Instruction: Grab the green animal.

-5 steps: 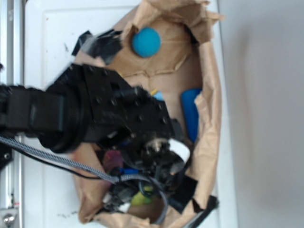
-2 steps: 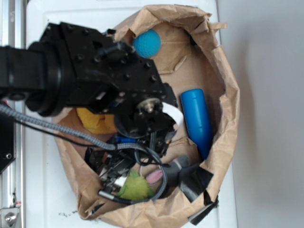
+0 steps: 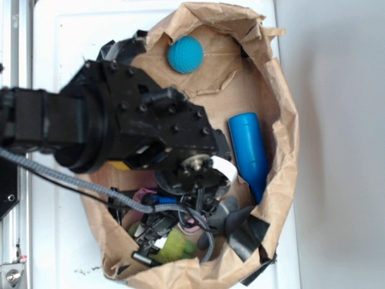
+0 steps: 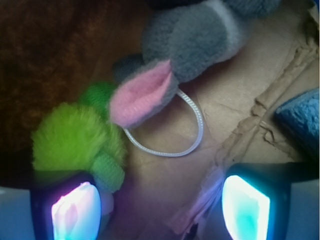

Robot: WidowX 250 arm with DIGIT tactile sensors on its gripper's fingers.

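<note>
**A:** Where's the green animal (image 4: 75, 137) sitting versus the hand (image 4: 161, 212)?

**B:** Hand's spread wide, holding nothing. The plush is off-centre, right by one finger (image 4: 75, 212), tucked under the grey plush's pink ear (image 4: 142, 97). Bare paper bag (image 4: 225, 107) fills the gap, so I'd shift toward the green first.

Exterior view: arm (image 3: 120, 129) covers the middle of the paper bag (image 3: 283, 150); green animal (image 3: 174, 245) only partly shows beneath cables, gripper (image 3: 165, 241) fingers lost in the black clutter, so open/closed can't be read there. A yellow bit (image 3: 123, 164) under the arm, mostly hidden. Wrist view: grey plush (image 4: 200, 35) cut off at top edge, blue thing (image 4: 302, 117) cut at right edge. Fingertips (image 4: 75, 212) glow, cropped at bottom, blurred
</note>
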